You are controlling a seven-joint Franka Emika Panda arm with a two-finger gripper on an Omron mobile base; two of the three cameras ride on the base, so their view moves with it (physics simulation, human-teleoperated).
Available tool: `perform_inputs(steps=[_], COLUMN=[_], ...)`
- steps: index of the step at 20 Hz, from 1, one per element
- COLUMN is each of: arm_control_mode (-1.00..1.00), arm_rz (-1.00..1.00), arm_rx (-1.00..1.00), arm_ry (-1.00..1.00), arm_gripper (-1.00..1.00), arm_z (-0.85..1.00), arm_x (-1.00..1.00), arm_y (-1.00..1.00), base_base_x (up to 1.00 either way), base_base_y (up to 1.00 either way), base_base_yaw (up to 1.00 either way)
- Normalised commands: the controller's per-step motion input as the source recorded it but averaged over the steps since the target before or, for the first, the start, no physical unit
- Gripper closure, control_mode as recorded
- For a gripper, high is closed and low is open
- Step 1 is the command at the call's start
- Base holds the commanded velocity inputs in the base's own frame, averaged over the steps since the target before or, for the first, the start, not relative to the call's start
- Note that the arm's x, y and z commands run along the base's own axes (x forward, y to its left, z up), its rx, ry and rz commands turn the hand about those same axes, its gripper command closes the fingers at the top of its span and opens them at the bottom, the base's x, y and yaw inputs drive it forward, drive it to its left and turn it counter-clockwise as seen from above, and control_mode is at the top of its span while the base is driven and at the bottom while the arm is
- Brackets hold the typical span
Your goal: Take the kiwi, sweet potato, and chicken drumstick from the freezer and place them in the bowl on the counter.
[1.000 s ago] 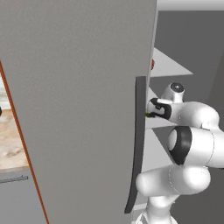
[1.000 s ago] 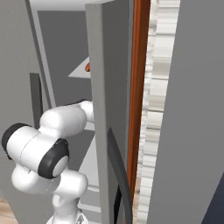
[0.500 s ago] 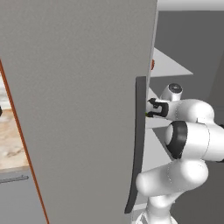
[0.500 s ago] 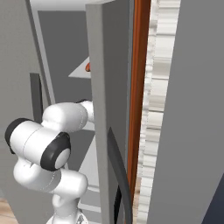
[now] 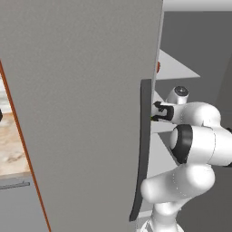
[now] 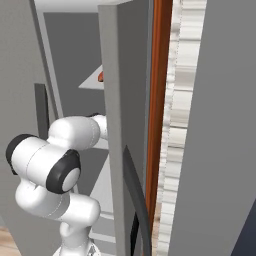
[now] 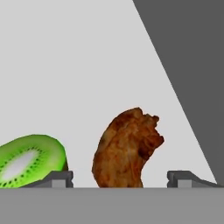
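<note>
Drumstick (image 7: 127,148) stands upright, centred between the spread, empty fingertips of the gripper (image 7: 120,177); kiwi (image 7: 30,159) lies off left.

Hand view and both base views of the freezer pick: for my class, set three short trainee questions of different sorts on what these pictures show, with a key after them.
1. True or false: in the hand view, the chicken drumstick lies between the two fingertips.
2. Which thing sits beside one fingertip, outside the gap? A. kiwi B. toaster C. bowl
3. Fill in: in the left base view, the gripper reaches past the freezer door's long dark ____ onto a pale shelf.

Key
1. True; the jaws stand apart, not yet closed on it.
2. A
3. handle
</note>
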Motion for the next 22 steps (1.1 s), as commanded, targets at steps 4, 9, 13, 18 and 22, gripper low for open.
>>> perform_inputs(steps=[4,9,13,18,22], arm_control_mode=[-1.00,-1.00,-1.00,-1.00,-1.00], arm_rz=[0.00,0.00,0.00,0.00,0.00], arm_rx=[0.00,0.00,0.00,0.00,0.00], arm_ry=[0.01,0.00,0.01,0.00,0.00], arm_gripper=[-1.00,-1.00,-1.00,-1.00,-1.00], arm_z=[-0.11,-0.13,-0.08,-0.09,-0.19], arm_x=[-0.01,-0.14,-0.17,-0.10,0.00], arm_y=[-0.14,-0.19,-0.19,-0.15,-0.08], base_base_x=[0.00,0.00,0.00,0.00,0.00], base_base_y=[0.00,0.00,0.00,0.00,0.00], base_base_yaw=[0.00,0.00,0.00,0.00,0.00])
